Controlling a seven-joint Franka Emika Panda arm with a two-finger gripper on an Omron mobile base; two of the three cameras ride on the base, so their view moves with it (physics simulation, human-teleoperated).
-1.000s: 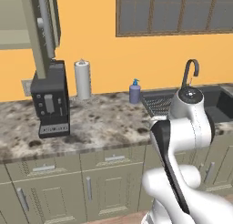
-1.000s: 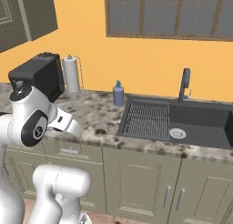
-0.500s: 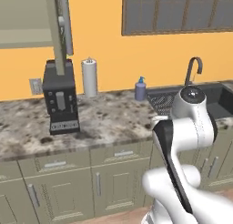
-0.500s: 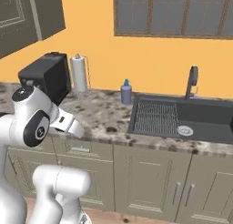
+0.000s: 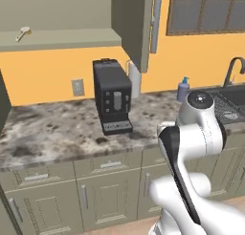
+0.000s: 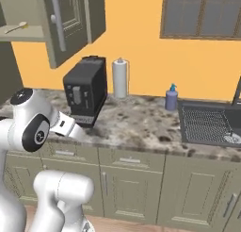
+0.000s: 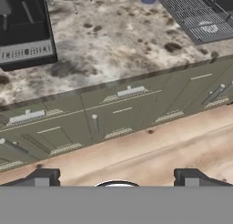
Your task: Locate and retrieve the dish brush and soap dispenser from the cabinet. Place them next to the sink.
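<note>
The dish brush [image 5: 22, 33], tan-headed on a white stem, lay on the open cabinet [image 5: 139, 28] shelf. The lavender soap dispenser [image 6: 171, 98] stood on the speckled granite counter [image 6: 136, 120] beside the sink [image 6: 207, 125]. The gripper [image 7: 116, 178] was wide open and empty above the wooden floor [image 7: 150, 150].

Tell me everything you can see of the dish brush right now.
The dish brush is a tiny thing lying flat on the inner shelf of the open cabinet, near the shelf's front edge. It has a round tan-yellow head and a short pale stem lying at a slant. Nothing else touches it; it rests alone on the shelf. The right base view shows it too, beside the swung-open door. Its bristles and material are too small to tell.
</note>
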